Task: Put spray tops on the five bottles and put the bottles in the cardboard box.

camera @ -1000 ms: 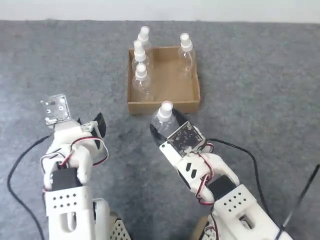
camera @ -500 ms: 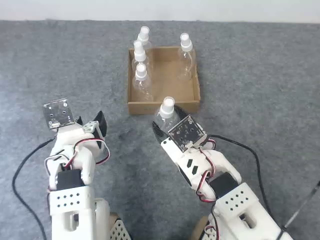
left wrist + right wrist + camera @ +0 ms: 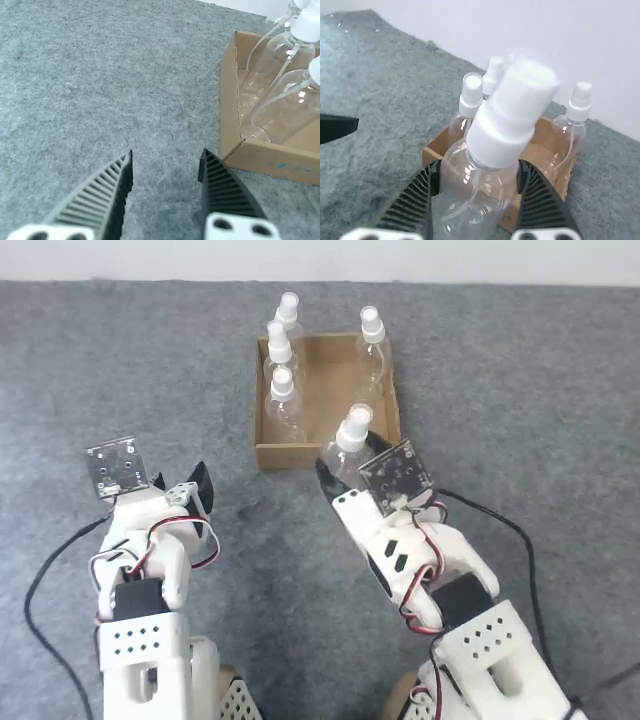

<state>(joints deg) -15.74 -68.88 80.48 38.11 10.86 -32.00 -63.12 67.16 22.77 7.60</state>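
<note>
Right now my right pincer (image 3: 350,462) is clenching a spray-topped bottle (image 3: 352,435), holding it tilted just over the near wall of the cardboard box (image 3: 290,453). My left pincer (image 3: 165,165) is hanging released above the grey carpet (image 3: 520,390), off the box's near left corner.

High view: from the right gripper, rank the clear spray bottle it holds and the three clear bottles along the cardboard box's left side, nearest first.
1. Clear plastic bottle with white spray top, held in the right gripper, at the brown cardboard box's near wall.
2. Front bottle of the left row.
3. Middle bottle of that row.
4. Back bottle, at the far left corner.
</note>
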